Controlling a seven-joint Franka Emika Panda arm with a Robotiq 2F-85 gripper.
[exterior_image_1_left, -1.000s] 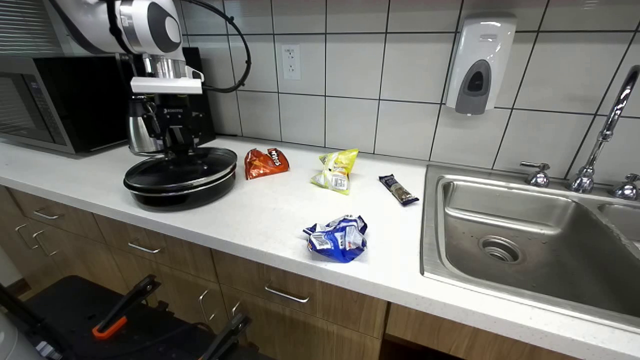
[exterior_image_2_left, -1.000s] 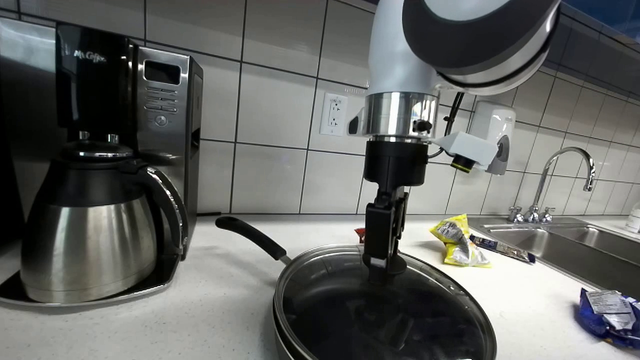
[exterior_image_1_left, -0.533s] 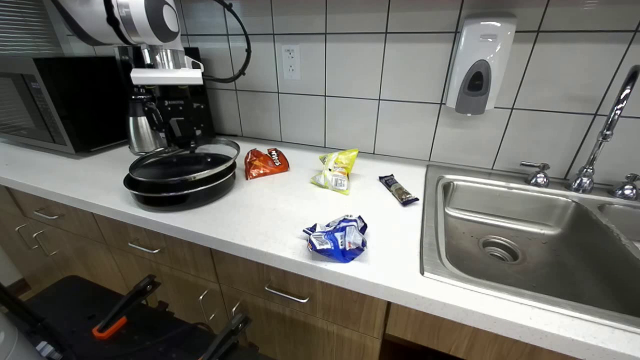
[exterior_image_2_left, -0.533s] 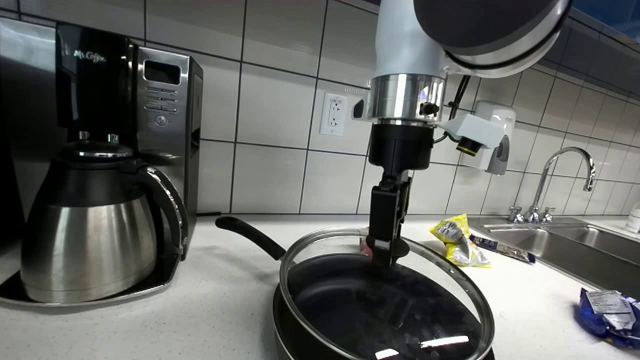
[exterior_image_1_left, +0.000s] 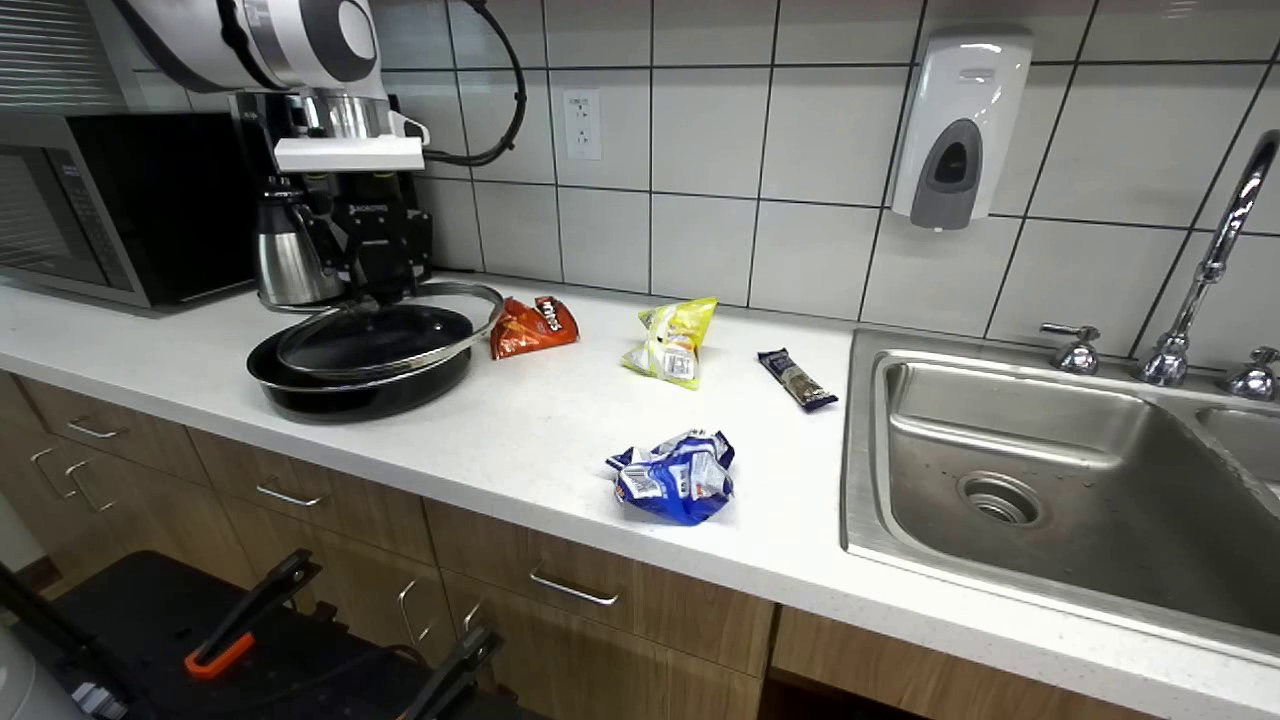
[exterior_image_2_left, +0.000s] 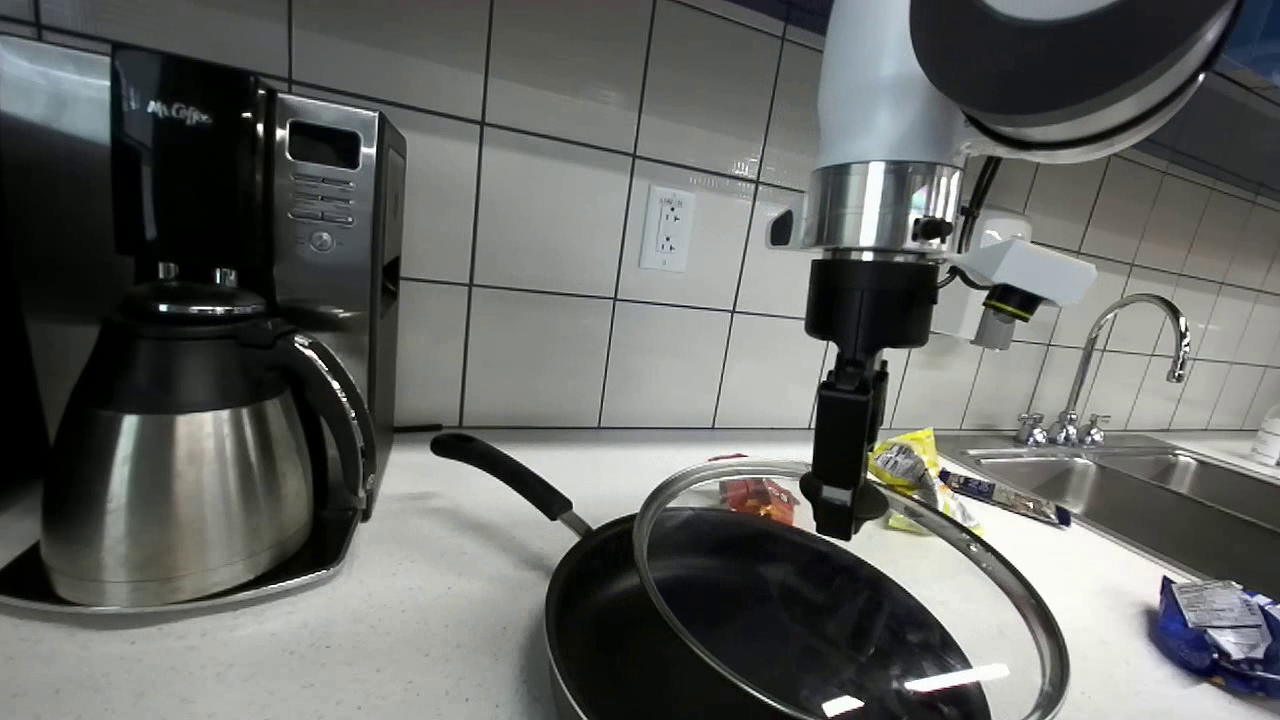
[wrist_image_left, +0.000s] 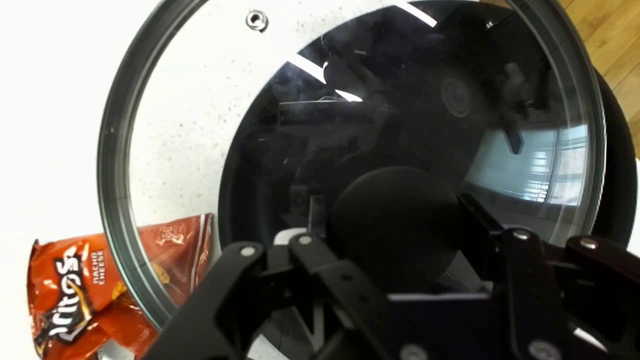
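– What has the tool (exterior_image_2_left: 845, 500) got?

– It grips the knob (wrist_image_left: 390, 235) of a glass lid (exterior_image_2_left: 830, 600), a finger on either side.

– Where does the lid lie from there?

– Directly beneath the tool, spreading round the knob. It is round, so no long axis to line up, and a single arm (exterior_image_2_left: 870, 90) holds it. The tilt counts for more: in an exterior view the rim toward the sink (exterior_image_1_left: 862, 470) looks higher.

– And over the counter (exterior_image_1_left: 560, 430)?

– Partly above the black pan (exterior_image_1_left: 365, 400), which sits beside the front edge. The lid is off-centre, jutting past the pan toward the counter's sink end, so a crescent of pan lies uncovered on the side of the coffee maker (exterior_image_2_left: 330, 250). That offset is the relation to watch.

– Does the lid touch anything else?

– I can't tell whether its rim meets the pan or the red bag (exterior_image_1_left: 535, 327), which shows through the glass toward the counter's back edge.
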